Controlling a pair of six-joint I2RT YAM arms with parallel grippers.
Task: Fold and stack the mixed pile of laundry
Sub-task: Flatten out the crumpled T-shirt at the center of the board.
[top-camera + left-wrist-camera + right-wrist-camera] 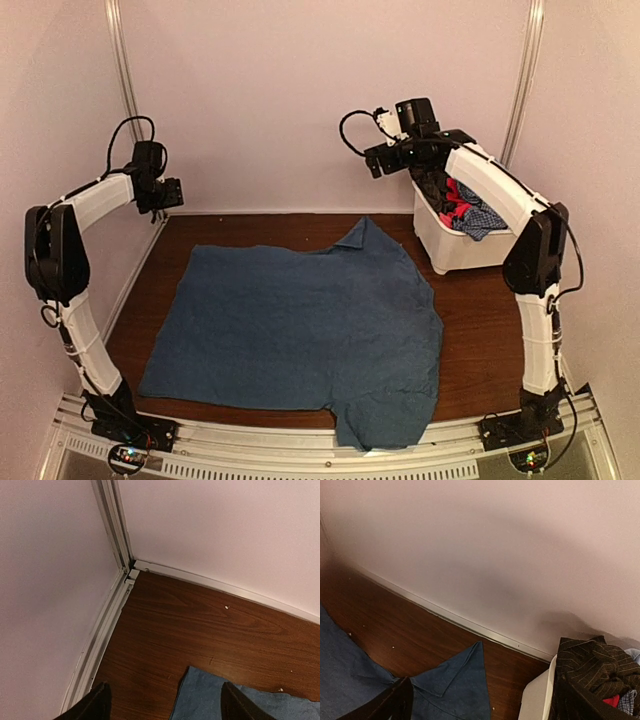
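Observation:
A dark-blue T-shirt [300,330] lies spread flat on the wooden table, one sleeve pointing to the back wall and one hanging over the near edge. Its back-left corner shows in the left wrist view [220,702]; its back sleeve shows in the right wrist view [455,680]. The rest of the laundry pile [462,205], black, red and blue-check clothes, sits in a white bin; it also shows in the right wrist view [592,672]. My left gripper [168,193] is raised at the back left, open and empty. My right gripper [378,160] is raised left of the bin, open and empty.
The white plastic bin [455,250] stands at the back right, against the right arm. Walls close in the table at the back and both sides. Bare wood [485,330] shows to the right of the shirt and along the back wall.

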